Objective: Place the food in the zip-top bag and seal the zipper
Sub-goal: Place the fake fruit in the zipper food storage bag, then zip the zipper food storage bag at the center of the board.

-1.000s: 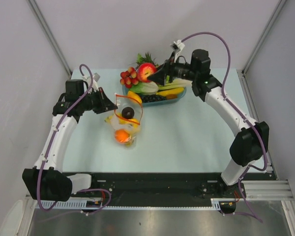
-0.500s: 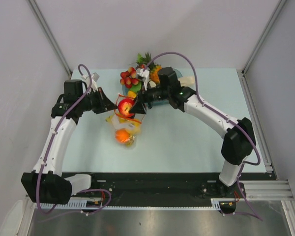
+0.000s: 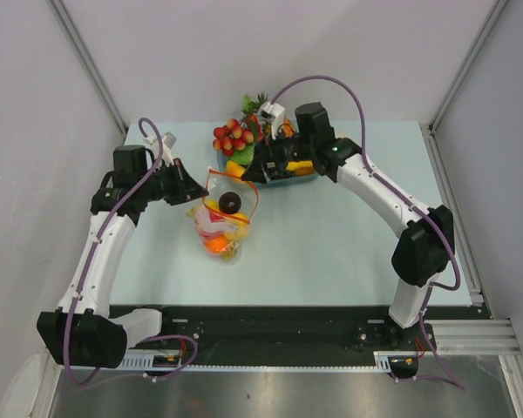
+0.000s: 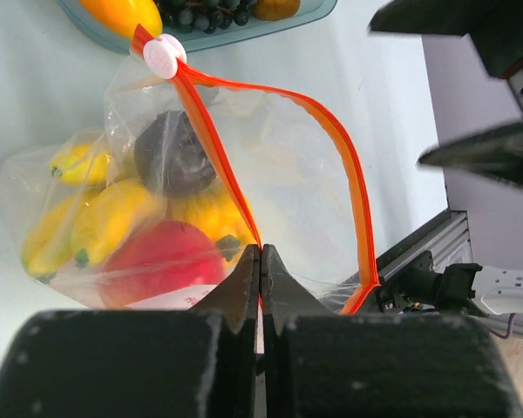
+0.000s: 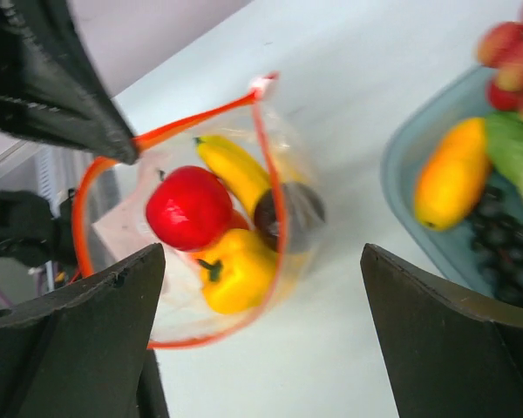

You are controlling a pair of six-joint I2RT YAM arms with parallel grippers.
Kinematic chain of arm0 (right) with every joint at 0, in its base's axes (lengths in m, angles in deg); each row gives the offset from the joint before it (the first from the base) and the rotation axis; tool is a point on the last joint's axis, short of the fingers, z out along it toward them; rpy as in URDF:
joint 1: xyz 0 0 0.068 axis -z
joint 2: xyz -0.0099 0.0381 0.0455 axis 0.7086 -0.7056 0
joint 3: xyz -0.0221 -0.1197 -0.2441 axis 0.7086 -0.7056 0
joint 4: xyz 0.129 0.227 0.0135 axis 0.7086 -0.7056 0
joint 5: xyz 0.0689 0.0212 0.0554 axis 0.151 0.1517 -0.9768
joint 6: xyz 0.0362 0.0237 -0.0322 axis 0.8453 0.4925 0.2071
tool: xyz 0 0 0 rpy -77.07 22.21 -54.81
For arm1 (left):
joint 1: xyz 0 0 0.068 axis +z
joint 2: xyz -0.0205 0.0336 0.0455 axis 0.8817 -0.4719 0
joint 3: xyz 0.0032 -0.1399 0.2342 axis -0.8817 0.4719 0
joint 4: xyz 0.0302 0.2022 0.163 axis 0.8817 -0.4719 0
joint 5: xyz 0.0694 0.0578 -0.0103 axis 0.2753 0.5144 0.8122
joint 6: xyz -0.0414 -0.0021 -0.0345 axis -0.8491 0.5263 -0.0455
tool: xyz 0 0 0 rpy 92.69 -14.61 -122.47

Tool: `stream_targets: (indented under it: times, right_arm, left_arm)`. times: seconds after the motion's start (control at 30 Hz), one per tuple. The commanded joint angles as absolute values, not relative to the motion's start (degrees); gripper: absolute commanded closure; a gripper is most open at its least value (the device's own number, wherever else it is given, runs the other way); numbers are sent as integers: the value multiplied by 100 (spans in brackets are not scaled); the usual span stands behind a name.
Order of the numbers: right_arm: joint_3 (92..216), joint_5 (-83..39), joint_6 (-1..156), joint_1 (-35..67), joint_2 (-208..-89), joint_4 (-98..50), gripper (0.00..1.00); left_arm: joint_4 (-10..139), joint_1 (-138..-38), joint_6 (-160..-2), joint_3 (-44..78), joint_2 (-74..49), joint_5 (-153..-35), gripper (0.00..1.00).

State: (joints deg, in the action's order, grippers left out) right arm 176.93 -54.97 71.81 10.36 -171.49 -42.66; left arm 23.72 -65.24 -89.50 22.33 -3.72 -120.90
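The zip-top bag (image 3: 222, 222) lies left of centre with its mouth held wide open. My left gripper (image 3: 192, 190) is shut on the red-orange zipper strip (image 4: 331, 139) at the near rim of the mouth (image 4: 260, 254). Inside the bag are the red apple (image 5: 189, 207), yellow bananas (image 4: 78, 218), an orange piece (image 3: 215, 245), a yellow pepper-like fruit (image 5: 235, 270) and a dark round piece (image 4: 170, 157). The white slider (image 4: 164, 57) sits at the strip's far end. My right gripper (image 3: 248, 172) is open and empty, above the table between the bag's mouth and the tray.
The blue-tinted fruit tray (image 5: 392, 174) stands behind the bag, holding an orange-yellow fruit (image 5: 451, 174), dark grapes (image 5: 506, 248), the red berry cluster (image 3: 231, 137) and the pineapple (image 3: 260, 106). Grey walls close in the table on both sides.
My right gripper carried the red apple from the tray to the bag's mouth, let it go inside, and drew back toward the tray, open. The left gripper kept its hold.
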Motion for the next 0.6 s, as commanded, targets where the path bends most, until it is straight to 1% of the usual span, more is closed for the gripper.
stream_targets:
  times: [0.0,0.07,0.2,0.23,0.3,0.37,0.4,0.43,0.47,0.5,0.53,0.57]
  right_arm:
    - [17826,-4937,7060,1164,-16949,-4720,2]
    - [17852,-5094,7060,1138,-17134,-5020,5]
    - [17738,-5401,7121,988,-17275,-5029,7]
    - [17747,-5420,7121,944,-17301,-5056,11]
    - [17755,-5368,7060,813,-17442,-5117,14]
    - [17825,-5359,7060,777,-17617,-5187,26]
    - [17878,-5437,7051,768,-17661,-5266,34]
    - [17992,-5481,7060,768,-17697,-5302,55]
    - [18054,-5569,7060,777,-17706,-5337,68]
    - [18115,-5744,6781,777,-17688,-5468,93]
    - [18316,-5841,6630,777,-17680,-5573,100]
    - [18396,-5894,6507,768,-17662,-5687,100]
  left_arm:
    - [2573,-6553,-8879,2249,-191,-12288,100]
    - [2546,-6553,-8844,2240,-182,-12297,100]
    - [2511,-6545,-8800,2214,-182,-12271,100]
    - [2494,-6553,-8800,2214,-173,-12271,100]
    - [2493,-6545,-8800,2258,-147,-12306,100]
    - [2450,-6588,-8765,2275,-112,-12341,100]
    - [2424,-6606,-8721,2284,-68,-12350,100]
    - [2388,-6624,-8703,2302,-33,-12350,100]
    - [2388,-6641,-8703,2363,2,-12437,100]
    - [2397,-6659,-8694,2398,72,-12516,100]
    - [2397,-6737,-8694,2433,108,-12569,100]
    - [2379,-6799,-8686,2477,143,-12622,100]
